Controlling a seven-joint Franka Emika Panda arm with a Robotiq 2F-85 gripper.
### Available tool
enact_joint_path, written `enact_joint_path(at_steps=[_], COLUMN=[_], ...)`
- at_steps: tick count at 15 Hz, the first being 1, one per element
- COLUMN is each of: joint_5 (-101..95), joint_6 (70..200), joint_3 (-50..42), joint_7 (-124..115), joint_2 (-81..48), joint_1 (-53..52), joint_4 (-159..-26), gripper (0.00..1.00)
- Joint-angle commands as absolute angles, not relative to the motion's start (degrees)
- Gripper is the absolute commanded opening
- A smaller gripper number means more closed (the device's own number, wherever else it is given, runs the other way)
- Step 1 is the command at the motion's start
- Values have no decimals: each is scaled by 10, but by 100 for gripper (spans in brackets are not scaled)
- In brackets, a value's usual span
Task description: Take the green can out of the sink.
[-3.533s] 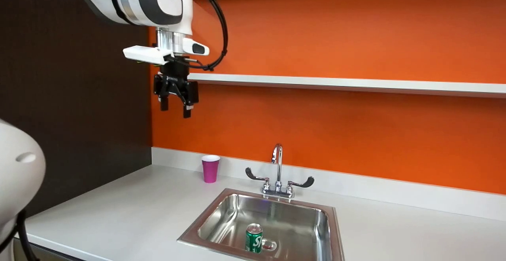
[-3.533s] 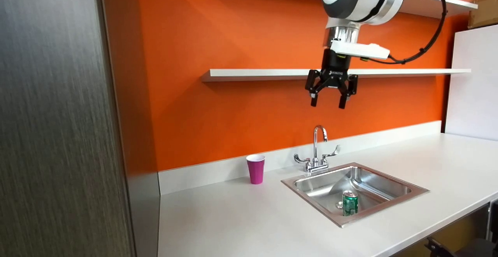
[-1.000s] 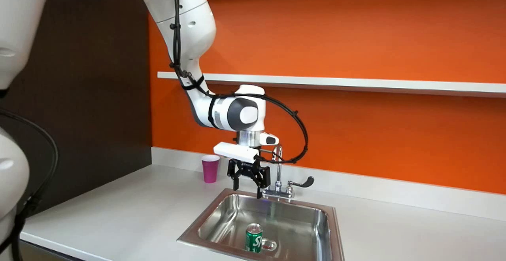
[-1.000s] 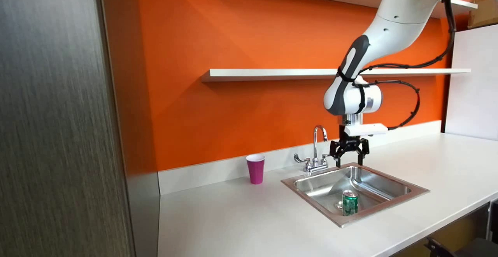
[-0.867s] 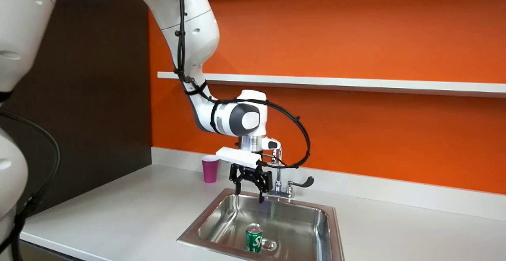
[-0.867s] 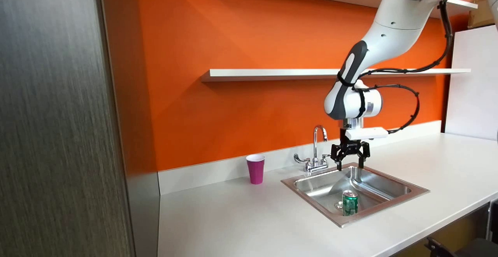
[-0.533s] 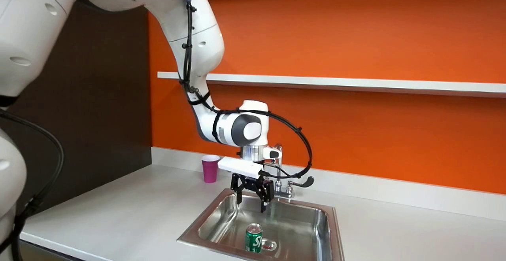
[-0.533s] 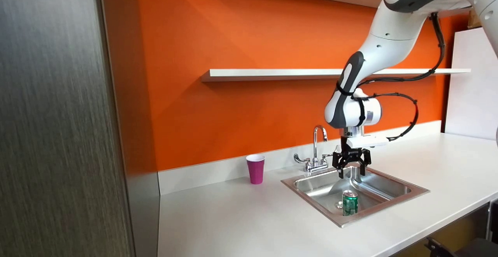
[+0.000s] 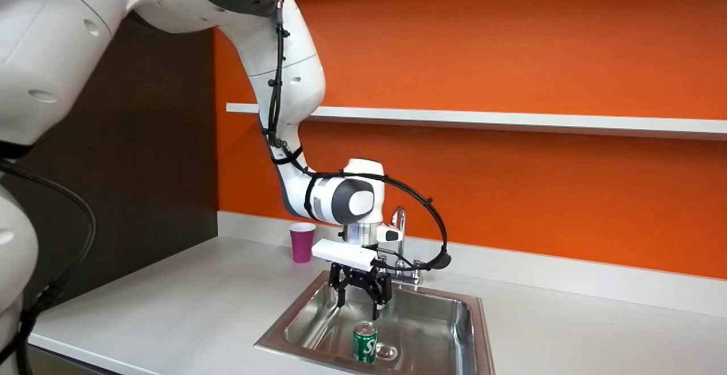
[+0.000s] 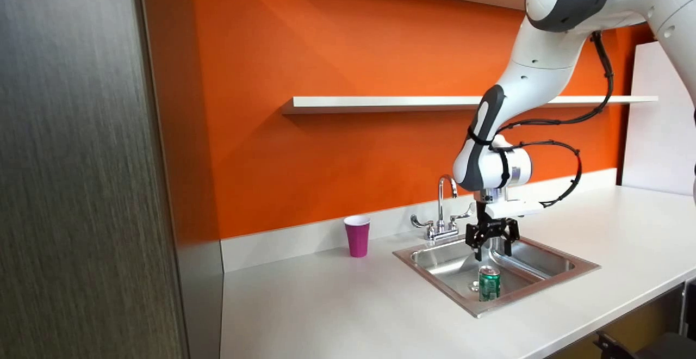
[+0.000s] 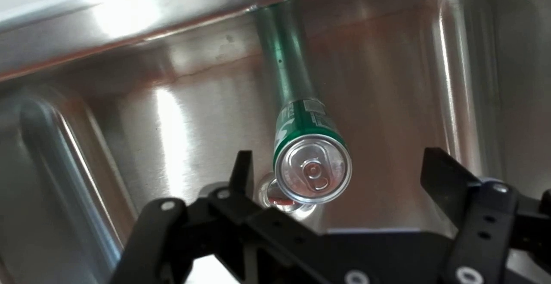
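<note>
The green can (image 9: 364,342) stands upright in the stainless-steel sink (image 9: 481,335), beside the drain. Both also show in an exterior view, the can (image 10: 489,284) near the front wall of the sink (image 10: 544,283). My gripper (image 9: 359,310) points down over the basin, above the can and apart from it; it also shows in an exterior view (image 10: 493,255). In the wrist view my gripper (image 11: 339,157) is open and empty. The can's silvery top (image 11: 313,168) appears between the fingers, nearer the left finger, and lower down than the fingertips.
The chrome faucet (image 10: 441,206) stands behind the sink, close to the arm; its handles are partly covered in an exterior view. A pink cup (image 9: 302,244) stands on the white countertop (image 9: 187,307) by the backsplash. A white shelf (image 9: 511,118) runs along the orange wall.
My gripper has come down from high above the counter and across to over the sink, sinking lower through the last second. It stays open. The green can and pink cup have not moved.
</note>
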State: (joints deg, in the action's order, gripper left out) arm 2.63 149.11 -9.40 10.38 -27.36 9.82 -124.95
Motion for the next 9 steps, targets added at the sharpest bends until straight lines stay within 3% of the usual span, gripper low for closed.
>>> enact_joint_path(at_steps=[1, 9], joint_5=[8, 0], joint_6=[1497, 1510], joint_3=[-84, -83], joint_7=[110, 111], joint_2=[-292, -332], joint_1=[113, 119], joint_4=[-1234, -1210], gripper=[100, 100])
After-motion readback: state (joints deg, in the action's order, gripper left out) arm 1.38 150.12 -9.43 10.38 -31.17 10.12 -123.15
